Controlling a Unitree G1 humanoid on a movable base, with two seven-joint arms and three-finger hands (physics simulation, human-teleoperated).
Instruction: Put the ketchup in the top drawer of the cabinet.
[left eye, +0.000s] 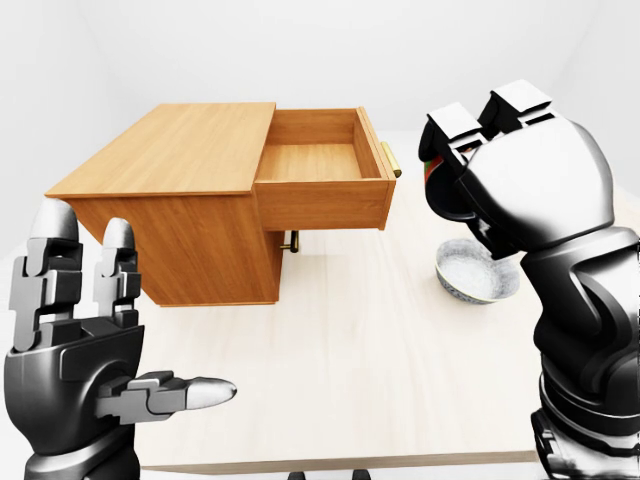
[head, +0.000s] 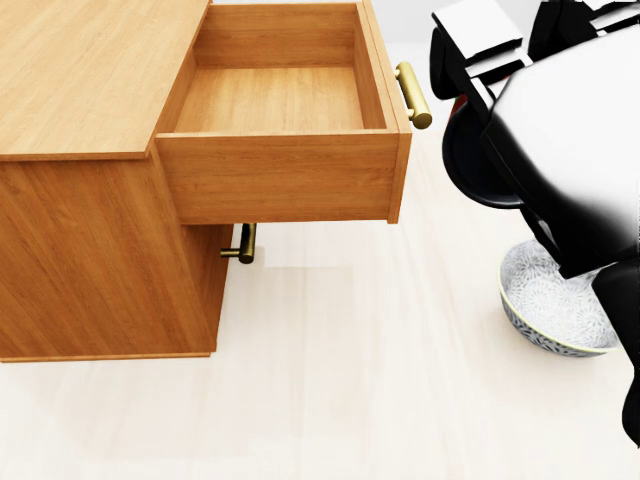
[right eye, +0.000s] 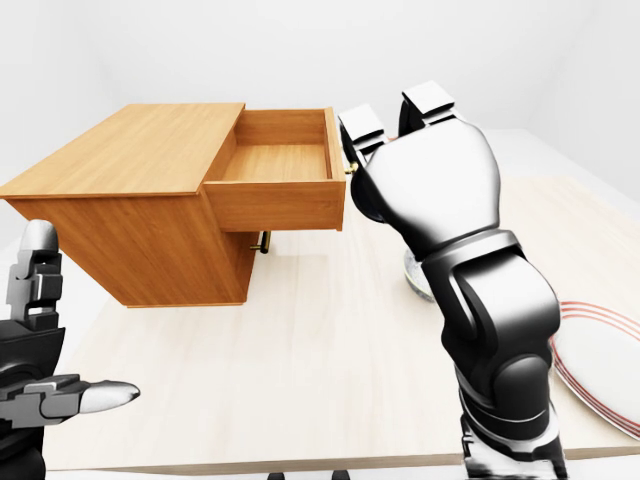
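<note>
Our right hand (left eye: 500, 165) is clenched around the ketchup (left eye: 432, 168), of which only a red and green edge shows, and we hold it high, just right of the open top drawer (head: 275, 100), to clear its wall. Our left hand (left eye: 85, 340) is released, fingers spread, well apart from the drawer, since it carries nothing.

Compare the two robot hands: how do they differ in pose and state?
The left robot hand is low, open and empty, fingers spread. The right robot hand is raised beside the open drawer, closed around the ketchup, which is mostly hidden. Both are grey and black with three fingers.
</note>
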